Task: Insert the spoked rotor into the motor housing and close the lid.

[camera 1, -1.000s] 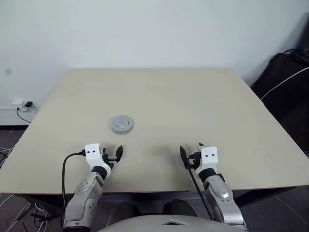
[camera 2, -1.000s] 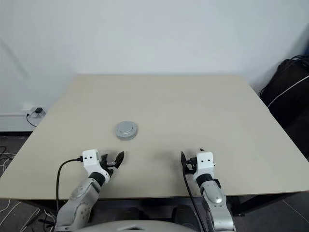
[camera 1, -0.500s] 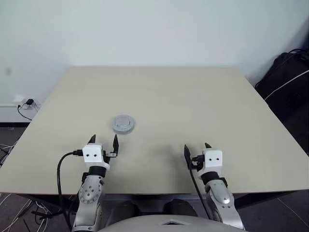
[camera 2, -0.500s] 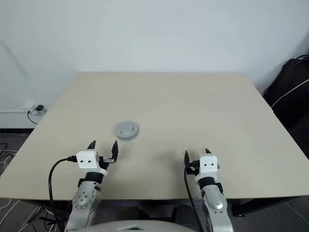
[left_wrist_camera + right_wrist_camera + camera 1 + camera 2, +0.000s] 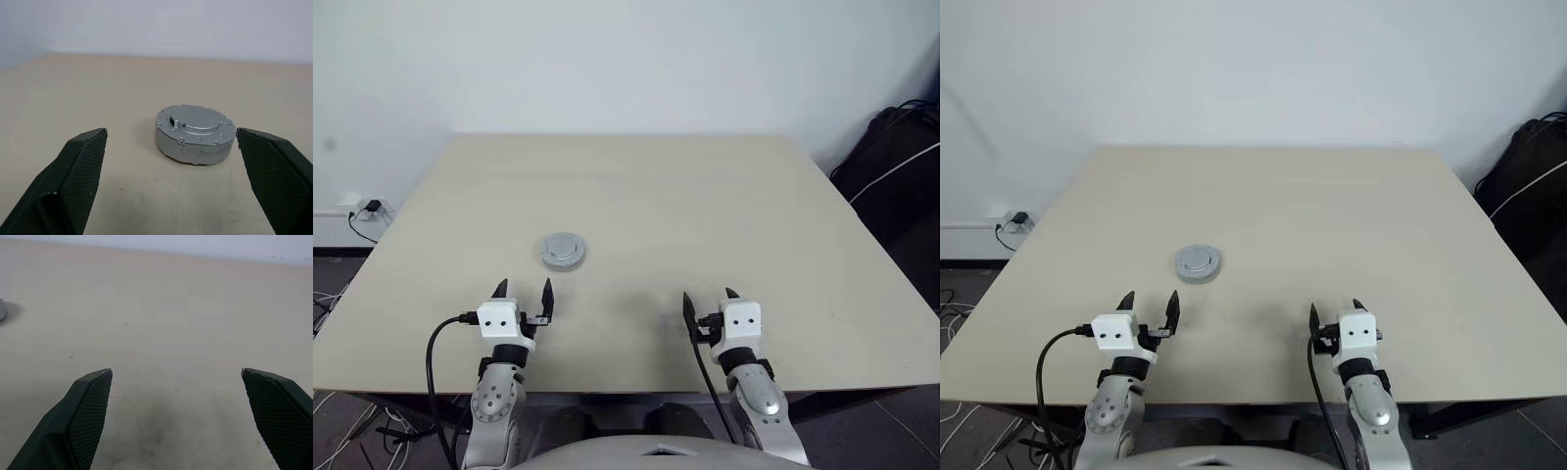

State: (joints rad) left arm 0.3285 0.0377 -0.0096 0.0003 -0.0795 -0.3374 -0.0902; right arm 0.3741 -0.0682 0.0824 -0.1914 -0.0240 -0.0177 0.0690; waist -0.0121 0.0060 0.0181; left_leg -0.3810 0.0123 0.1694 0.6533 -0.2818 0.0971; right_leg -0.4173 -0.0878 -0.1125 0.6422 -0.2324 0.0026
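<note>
A round silver-grey motor housing lies on the beige table, left of the middle. Its lid sits flat on top, ringed by small screws. The spoked rotor is out of view. My left gripper hovers open just short of the housing and points at it; in the left wrist view the housing stands between and beyond the black fingertips. My right gripper is open over bare table, well to the right of the housing, with nothing between its fingers.
A black bag with a white cable stands off the table's right side. A wall socket with a plug is on the left wall near the floor. The table's near edge runs just under both wrists.
The left wrist has rolled and tipped up, so its fingers now stand side by side facing the housing. Both hands have risen slightly. The housing has not moved.
</note>
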